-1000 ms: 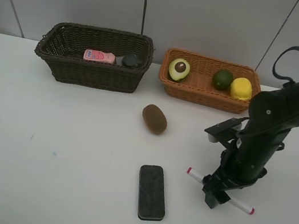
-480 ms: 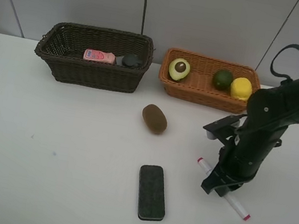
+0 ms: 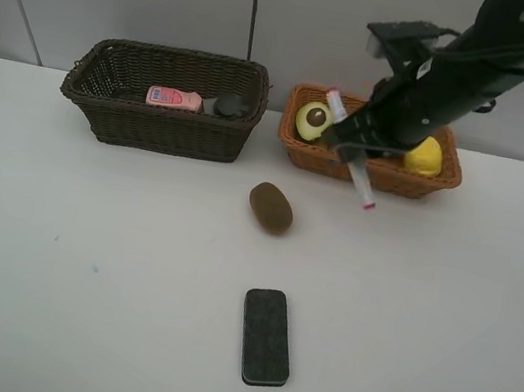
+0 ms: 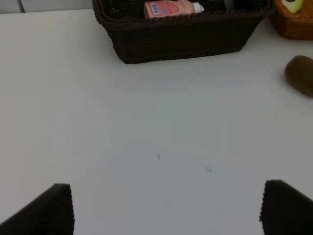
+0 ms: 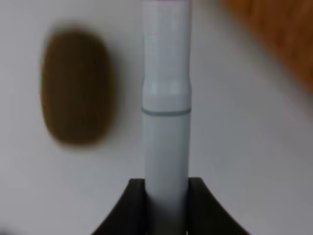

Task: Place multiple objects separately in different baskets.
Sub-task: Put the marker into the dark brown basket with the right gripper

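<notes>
the right gripper [image 3: 350, 142] is pinched tight on the white red-capped marker [image 3: 359, 181]. a second ago it stood low over the bench [image 3: 75, 275] with the marker lying flat beneath it. now it hangs above the front wall of the orange-tan basket [image 3: 321, 158], with the marker slanting in the air beside the halved avocado [image 3: 314, 121]. the brown kiwi [image 3: 271, 208] and black eraser [image 3: 267, 337] have not moved. the pink bottle [image 3: 175, 98] stays in the dark brown basket [image 3: 172, 131]. the left gripper [image 4: 166, 210] is spread wide over the bench, holding nothing.
</notes>
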`<state>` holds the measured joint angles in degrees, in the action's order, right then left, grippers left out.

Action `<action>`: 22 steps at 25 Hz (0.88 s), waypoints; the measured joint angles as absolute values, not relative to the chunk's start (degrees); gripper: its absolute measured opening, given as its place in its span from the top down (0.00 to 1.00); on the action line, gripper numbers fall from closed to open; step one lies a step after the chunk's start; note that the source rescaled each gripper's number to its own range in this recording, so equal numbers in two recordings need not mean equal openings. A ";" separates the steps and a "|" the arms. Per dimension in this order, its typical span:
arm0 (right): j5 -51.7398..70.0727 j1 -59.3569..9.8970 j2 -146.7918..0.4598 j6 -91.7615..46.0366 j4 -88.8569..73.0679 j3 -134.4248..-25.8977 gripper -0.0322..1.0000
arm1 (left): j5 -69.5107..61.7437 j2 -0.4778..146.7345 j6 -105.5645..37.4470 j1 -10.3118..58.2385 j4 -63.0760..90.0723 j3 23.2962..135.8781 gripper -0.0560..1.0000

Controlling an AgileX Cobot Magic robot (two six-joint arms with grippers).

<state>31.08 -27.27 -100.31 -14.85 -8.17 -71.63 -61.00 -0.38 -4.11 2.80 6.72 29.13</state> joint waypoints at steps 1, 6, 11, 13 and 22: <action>27.95 -27.33 -100.97 -16.50 -11.43 -73.99 0.96 | -61.00 -0.38 -4.11 2.80 6.72 29.13 0.00; 11.88 -30.14 -107.77 -24.20 -25.91 -84.19 0.96 | -61.00 -0.38 -4.11 2.80 6.72 29.13 0.00; 0.00 -34.55 -118.70 -26.22 -28.35 -94.40 0.96 | -61.00 -0.38 -4.11 2.80 6.72 29.13 0.00; -3.44 -35.18 -123.36 -26.28 -28.43 -98.22 0.96 | -61.00 -0.38 -4.11 2.80 6.72 29.13 0.00; -5.37 -35.18 -136.74 -24.23 -32.13 -109.71 0.30 | -61.00 -0.38 -4.11 2.80 6.72 29.13 0.00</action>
